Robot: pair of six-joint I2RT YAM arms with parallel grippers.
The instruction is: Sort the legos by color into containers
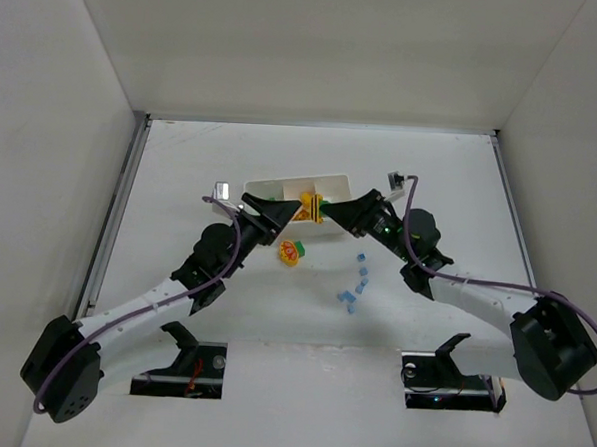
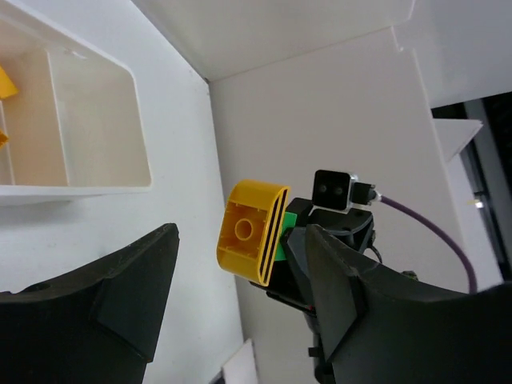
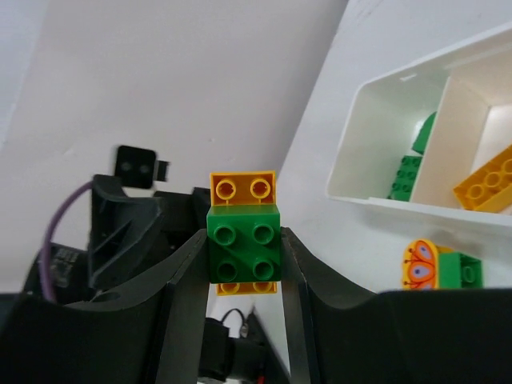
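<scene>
My right gripper [image 3: 244,240] is shut on a green brick [image 3: 244,244] joined to a yellow-orange brick [image 3: 242,188], held above the table in front of the white tray [image 1: 331,180]. My left gripper [image 2: 240,236] is open, its fingers [image 2: 352,296] just short of the yellow end [image 2: 252,232] of that cluster [image 1: 312,208]. They do not touch it. The tray holds green bricks [image 3: 412,172] in one compartment and a yellow brick [image 3: 484,188] in the middle one. The end compartment [image 2: 96,120] looks empty.
A yellow piece with a printed face, joined to green [image 1: 293,251], lies in front of the tray, also in the right wrist view [image 3: 440,268]. Several pale blue bricks [image 1: 353,286] lie right of centre. White walls enclose the table.
</scene>
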